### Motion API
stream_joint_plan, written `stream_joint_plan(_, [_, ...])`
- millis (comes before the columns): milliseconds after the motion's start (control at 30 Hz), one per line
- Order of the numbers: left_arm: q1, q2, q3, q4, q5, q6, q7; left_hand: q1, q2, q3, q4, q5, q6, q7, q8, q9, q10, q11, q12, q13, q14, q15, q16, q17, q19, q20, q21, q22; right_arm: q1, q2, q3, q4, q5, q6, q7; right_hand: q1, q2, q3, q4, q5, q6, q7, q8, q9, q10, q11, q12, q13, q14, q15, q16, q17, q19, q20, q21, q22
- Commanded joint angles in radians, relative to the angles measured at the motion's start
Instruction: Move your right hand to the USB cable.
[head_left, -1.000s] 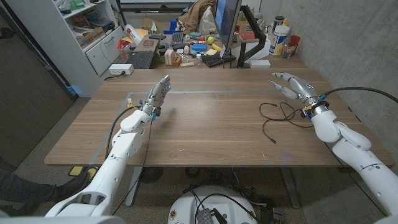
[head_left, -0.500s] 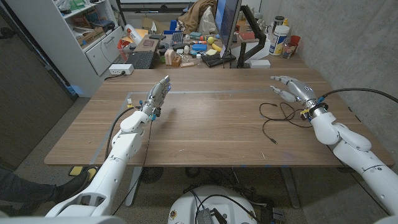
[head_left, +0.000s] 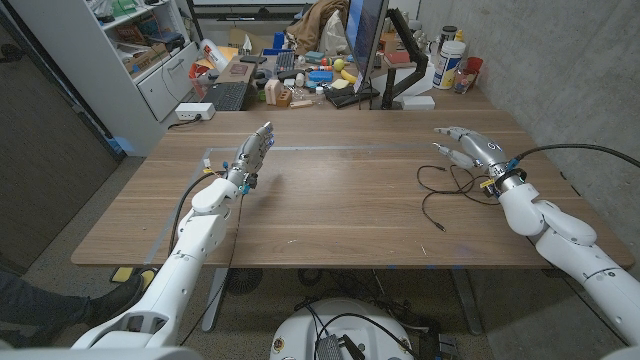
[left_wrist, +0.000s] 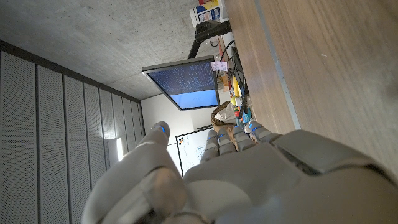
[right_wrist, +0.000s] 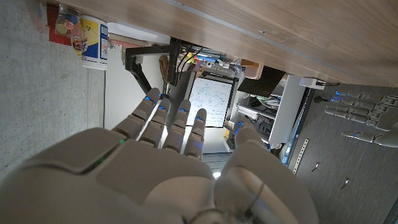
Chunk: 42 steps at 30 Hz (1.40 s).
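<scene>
Right hand (head_left: 468, 146) hovers beside thin, black, looped USB cable (head_left: 447, 188).

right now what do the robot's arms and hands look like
Both arms are glossy white, built of rounded segments. The left hand and right hand are light grey with jointed fingers; the wrist views show small blue lights on the fingers. A black cable runs along each arm to the wrist.

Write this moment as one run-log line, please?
right hand: open, fingers apart, above table near USB cable, not touching | left hand: open, holds nothing | cable: loose on table
</scene>
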Motion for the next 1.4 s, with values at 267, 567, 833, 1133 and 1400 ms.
stream_joint_plan(267, [0.005, 0.009, -0.003, -0.008, -0.006, 0.001, -0.009, 0.006, 0.003, 0.001, -0.007, -0.003, 0.009, -0.002, -0.002, 0.004, 0.0, -0.002, -0.004, 0.003, 0.0, 0.004, 0.0, 0.004, -0.004, 0.006, -0.006, 0.006, -0.016, -0.01, -0.027, -0.008, -0.03, -0.065, -0.003, 0.002, 0.003, 0.005, 0.002, 0.011, 0.011, -0.004, 0.001, 0.002, 0.006, -0.003, 0.001, 0.004, 0.0, -0.083, -0.002, 0.003, -0.007, -0.082, -0.012, 0.003])
stream_joint_plan(567, [0.014, 0.01, -0.011, -0.011, -0.013, 0.0, -0.007, 0.006, 0.003, 0.001, -0.007, -0.003, 0.011, -0.001, -0.002, 0.004, -0.001, -0.005, -0.004, 0.003, 0.001, 0.004, 0.0, 0.004, -0.003, 0.006, -0.009, 0.006, 0.001, -0.004, -0.055, 0.019, -0.029, -0.09, 0.0, 0.002, 0.006, 0.007, 0.003, 0.012, 0.012, -0.004, 0.0, 0.002, 0.006, -0.002, 0.0, 0.004, 0.0, -0.083, -0.002, 0.003, -0.009, -0.082, -0.016, 0.003])
stream_joint_plan(833, [0.02, 0.012, -0.016, -0.012, -0.018, -0.002, -0.01, 0.006, 0.003, 0.001, -0.007, -0.003, 0.012, -0.002, -0.002, 0.004, -0.002, -0.003, -0.005, 0.003, 0.001, 0.003, 0.001, 0.004, -0.002, 0.007, -0.012, 0.006, 0.006, -0.004, -0.075, 0.025, -0.036, -0.12, -0.004, 0.003, 0.009, 0.008, 0.003, 0.012, 0.011, -0.005, -0.001, 0.002, 0.011, 0.0, 0.002, 0.003, 0.001, -0.085, -0.001, 0.003, -0.012, -0.081, -0.022, 0.003])
stream_joint_plan(1133, [0.023, 0.012, -0.02, -0.009, -0.023, -0.007, -0.012, 0.006, 0.004, 0.0, -0.007, -0.004, 0.012, -0.002, -0.003, 0.004, 0.0, -0.003, -0.004, 0.003, 0.001, 0.003, 0.0, 0.004, -0.001, 0.007, -0.015, 0.006, -0.003, -0.012, -0.083, 0.011, -0.033, -0.151, 0.011, 0.004, 0.011, 0.011, 0.003, 0.013, 0.013, -0.005, 0.0, 0.002, 0.018, -0.001, 0.004, 0.003, 0.01, -0.086, 0.002, 0.003, -0.012, -0.08, -0.029, 0.003])
stream_joint_plan(1400, [0.028, 0.013, -0.02, -0.015, -0.024, -0.001, -0.01, 0.006, 0.004, 0.0, -0.007, -0.004, 0.013, -0.002, -0.003, 0.004, 0.001, -0.004, -0.004, 0.003, 0.0, 0.002, 0.0, 0.004, -0.001, 0.008, -0.016, 0.006, -0.003, -0.017, -0.091, 0.008, -0.027, -0.174, 0.034, 0.004, 0.013, 0.012, 0.003, 0.013, 0.015, -0.004, 0.0, 0.002, 0.025, 0.007, 0.006, 0.003, 0.019, -0.085, 0.004, 0.003, -0.01, -0.079, -0.034, 0.004])
